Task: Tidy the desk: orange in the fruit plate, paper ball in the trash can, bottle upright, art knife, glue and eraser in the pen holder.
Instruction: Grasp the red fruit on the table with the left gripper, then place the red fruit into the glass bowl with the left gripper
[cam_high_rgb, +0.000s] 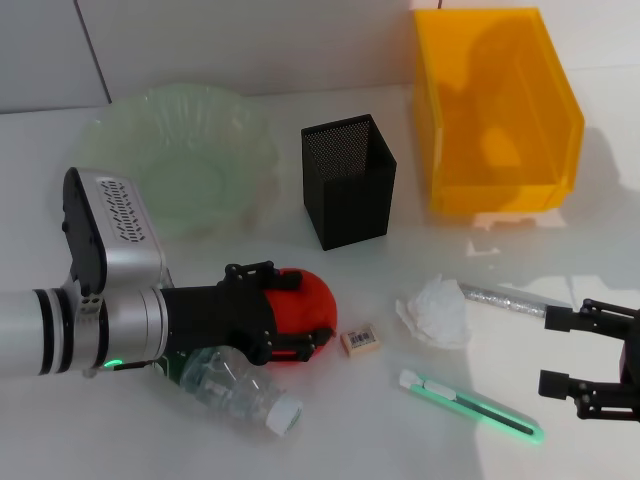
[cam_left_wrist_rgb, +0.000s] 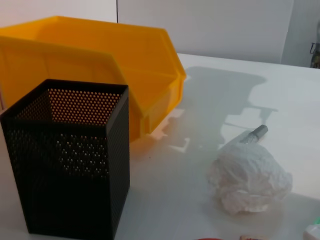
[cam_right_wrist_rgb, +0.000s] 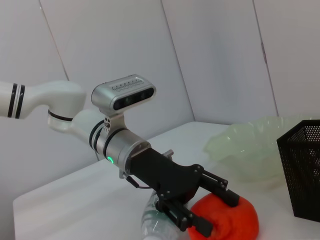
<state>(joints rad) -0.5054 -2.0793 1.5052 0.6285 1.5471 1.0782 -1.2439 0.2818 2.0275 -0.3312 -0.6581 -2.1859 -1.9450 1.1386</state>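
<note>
My left gripper (cam_high_rgb: 308, 312) has its fingers on either side of the orange (cam_high_rgb: 312, 293), which rests on the table; the right wrist view shows the gripper (cam_right_wrist_rgb: 219, 212) still open around the orange (cam_right_wrist_rgb: 235, 220). A clear bottle (cam_high_rgb: 240, 388) lies on its side just below the gripper. The eraser (cam_high_rgb: 360, 341), the paper ball (cam_high_rgb: 435, 310), the silver glue stick (cam_high_rgb: 510, 299) and the green art knife (cam_high_rgb: 470, 405) lie to the right. My right gripper (cam_high_rgb: 575, 355) is open and empty at the right edge, near the knife's end.
The green fruit plate (cam_high_rgb: 180, 160) is at the back left, the black mesh pen holder (cam_high_rgb: 350, 180) in the middle and the yellow bin (cam_high_rgb: 495, 110) at the back right. The left wrist view shows the pen holder (cam_left_wrist_rgb: 70, 160), the bin (cam_left_wrist_rgb: 100, 55) and the paper ball (cam_left_wrist_rgb: 250, 180).
</note>
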